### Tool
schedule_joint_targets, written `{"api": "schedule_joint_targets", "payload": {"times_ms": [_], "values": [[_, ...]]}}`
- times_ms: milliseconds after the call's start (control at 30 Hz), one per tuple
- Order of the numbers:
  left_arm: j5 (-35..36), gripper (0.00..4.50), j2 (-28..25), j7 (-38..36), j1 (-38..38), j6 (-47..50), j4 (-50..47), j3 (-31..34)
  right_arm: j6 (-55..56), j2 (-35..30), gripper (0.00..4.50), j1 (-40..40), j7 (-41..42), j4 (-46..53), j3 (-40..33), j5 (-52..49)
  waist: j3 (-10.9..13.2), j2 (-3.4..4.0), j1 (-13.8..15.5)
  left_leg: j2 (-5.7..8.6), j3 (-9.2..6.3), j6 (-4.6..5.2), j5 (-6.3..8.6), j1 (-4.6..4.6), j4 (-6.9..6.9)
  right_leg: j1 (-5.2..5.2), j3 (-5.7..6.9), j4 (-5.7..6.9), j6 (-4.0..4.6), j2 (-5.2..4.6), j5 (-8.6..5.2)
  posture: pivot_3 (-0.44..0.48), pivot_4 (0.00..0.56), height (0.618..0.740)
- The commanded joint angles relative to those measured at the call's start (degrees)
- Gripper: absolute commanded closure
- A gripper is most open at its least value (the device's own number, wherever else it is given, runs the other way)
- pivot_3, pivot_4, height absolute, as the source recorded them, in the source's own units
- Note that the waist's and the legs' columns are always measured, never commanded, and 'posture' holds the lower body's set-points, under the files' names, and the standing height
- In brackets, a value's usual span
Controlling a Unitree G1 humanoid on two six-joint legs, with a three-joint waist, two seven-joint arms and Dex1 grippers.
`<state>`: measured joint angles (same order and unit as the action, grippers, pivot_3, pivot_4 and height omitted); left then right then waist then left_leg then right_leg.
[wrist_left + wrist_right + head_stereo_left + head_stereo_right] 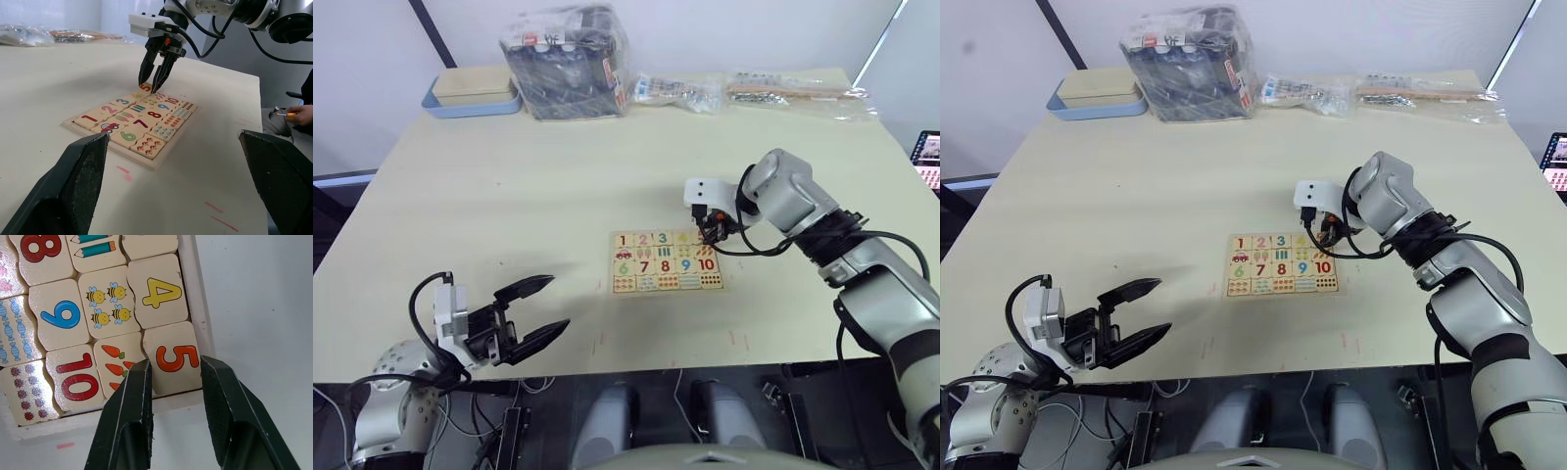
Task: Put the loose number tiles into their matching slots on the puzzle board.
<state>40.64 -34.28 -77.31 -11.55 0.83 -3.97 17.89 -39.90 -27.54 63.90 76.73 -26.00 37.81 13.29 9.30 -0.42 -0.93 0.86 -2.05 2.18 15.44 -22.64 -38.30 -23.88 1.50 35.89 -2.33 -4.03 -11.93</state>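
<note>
Board [666, 264]: flat light-wood rectangle, raised rim, centre of frame on matte beige table [509, 196].
Tile 5 [177, 359]: square, orange digit, board's corner slot.
Right hand [176, 377]: black fingers grasping tile 5.
Left hand [543, 308]: released, lower left.

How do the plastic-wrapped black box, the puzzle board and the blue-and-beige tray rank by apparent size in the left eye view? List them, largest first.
1. Plastic-wrapped black box, clearly largest.
2. Puzzle board.
3. Blue-and-beige tray: looks slightly smaller than the board, but lies farther away, so this order is unsure.
</note>
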Motion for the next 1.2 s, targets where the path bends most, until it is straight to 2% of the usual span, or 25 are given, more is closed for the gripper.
{"api": "schedule_joint_targets", "payload": {"times_ms": [33, 1200], "values": [[0.4, 0.0, -0.3, 0.0, 0.1, -0.3, -1.7, 0.9, 0.0, -0.3, 3.63, 1.1, 0.4, 1.4, -1.1, 0.4, 0.0, 0.0, 0.0, 0.0, 0.0, 0.0, 0.0, 0.0, 0.0, 0.0, 0.0, 0.0, 0.0, 0.0, 0.0, 0.0, 0.15, 0.74], [0.3, 0.0, -0.3, -0.2, -0.3, -0.5, -1.5, 0.9, 0.5, 0.1, 3.63, 1.0, 0.7, 1.2, -1.1, 1.0, 0.0, 0.0, 0.0, 0.0, 0.0, 0.0, 0.0, 0.0, 0.0, 0.0, 0.0, 0.0, 0.0, 0.0, 0.0, 0.0, 0.15, 0.74]]}}
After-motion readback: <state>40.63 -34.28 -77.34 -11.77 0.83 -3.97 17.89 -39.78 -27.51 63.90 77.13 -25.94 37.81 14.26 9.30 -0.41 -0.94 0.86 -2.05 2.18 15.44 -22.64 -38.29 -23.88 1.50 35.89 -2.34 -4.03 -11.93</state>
